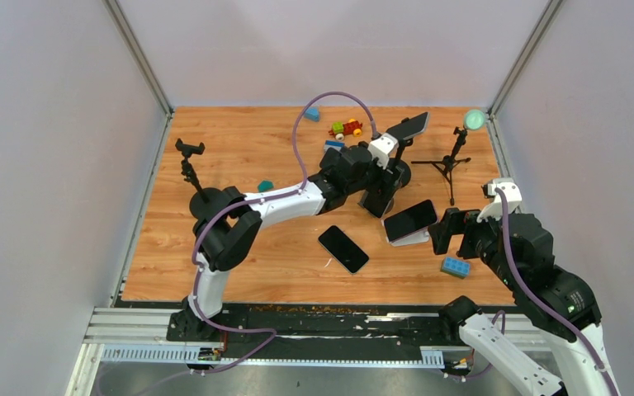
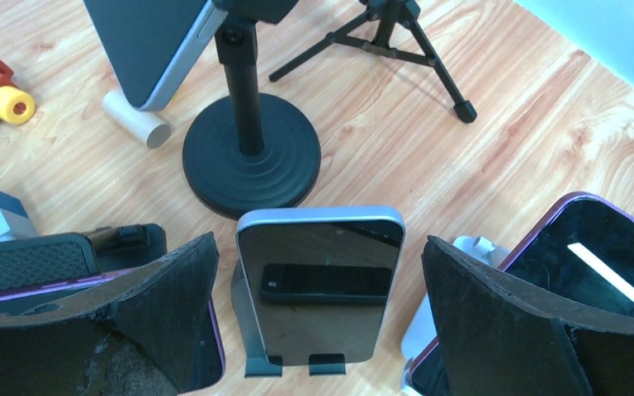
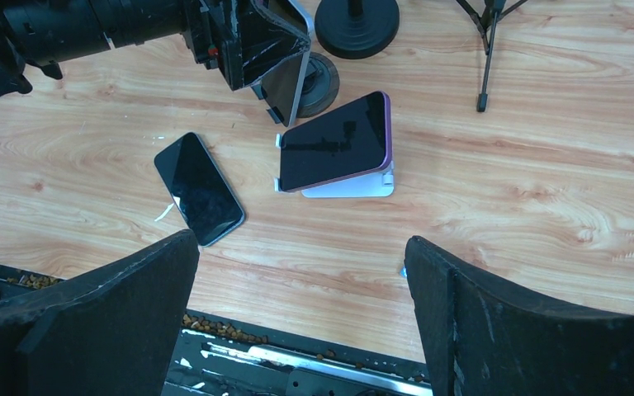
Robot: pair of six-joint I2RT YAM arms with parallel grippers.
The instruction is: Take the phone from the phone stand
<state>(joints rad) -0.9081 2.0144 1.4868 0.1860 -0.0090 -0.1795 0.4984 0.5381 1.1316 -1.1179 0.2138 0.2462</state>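
White panel walls are enclosing a wooden tabletop (image 1: 248, 165) carrying several stands and phones. All positions below are being given relative to the round black base (image 2: 252, 157) of the tall pole stand.

The left arm (image 1: 285, 202) is reaching across the tabletop to the near side of that base. The right arm (image 1: 545, 272) is waiting well apart, to the near right of it.

The left gripper (image 2: 319, 247) is standing wide apart, with one of its fingers (image 2: 173, 289) on each side of the phone (image 2: 320, 305) and neither pad touching it. The right gripper (image 3: 301, 272) is also standing apart and holding nothing.

Task status: removal is not yet done. The phone is sitting in the phone stand (image 2: 256, 363), just beside the base on its near side. What is remaining, by judgement, is closing on the phone's side edges, lifting it clear of the stand's lips and setting it down.

The phone is showing a silver frame with rounded corners and a dark, glossy, unlit screen. It is standing upright in portrait, leaning back slightly, its bottom edge resting in two small lips.

A purple-cased phone (image 1: 410, 219) is resting on a white wedge (image 3: 355, 188) near right of the base. A black phone (image 1: 343, 248) is lying flat near left of it.
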